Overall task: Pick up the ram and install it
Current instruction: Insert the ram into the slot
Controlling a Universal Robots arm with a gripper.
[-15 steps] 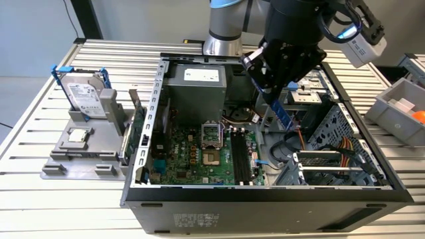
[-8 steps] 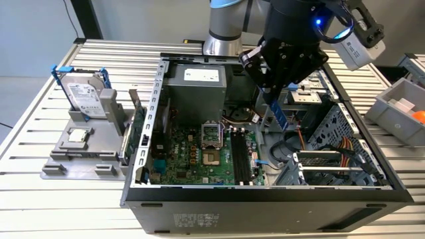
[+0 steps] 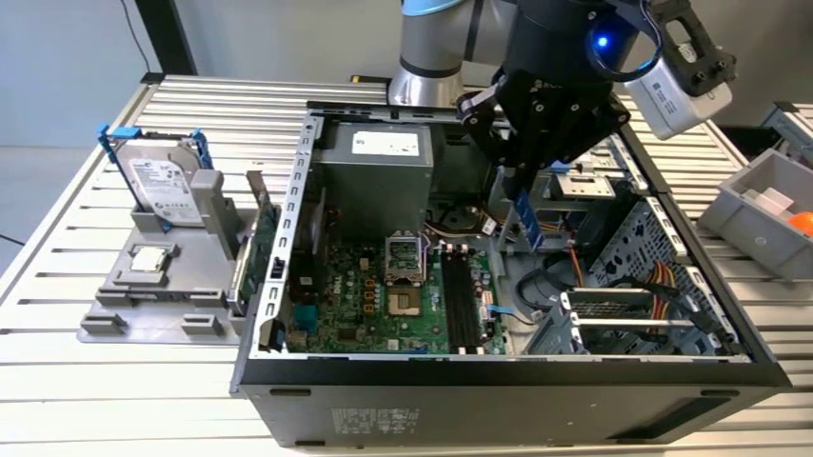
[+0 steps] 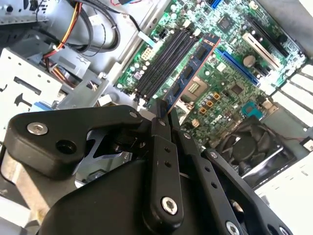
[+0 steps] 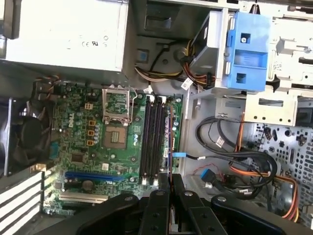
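The claw [image 3: 521,183] grips the ram [image 3: 525,221] by one end, its long axis pointing down at the motherboard's [image 3: 368,309] slots [image 3: 460,303], with cables [image 3: 549,286] beside it.

Slatted metal table [image 3: 76,381] before a plain grey wall [image 3: 280,38], pale floor [image 3: 32,186] beside it

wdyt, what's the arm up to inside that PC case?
The arm's tool is shut on the ram, holding the stick by one end above the motherboard inside the open PC case. The ram hangs near the black memory slots but is not seated in one yet. A hard drive stands in a holder outside the case, on the exterior view's left.
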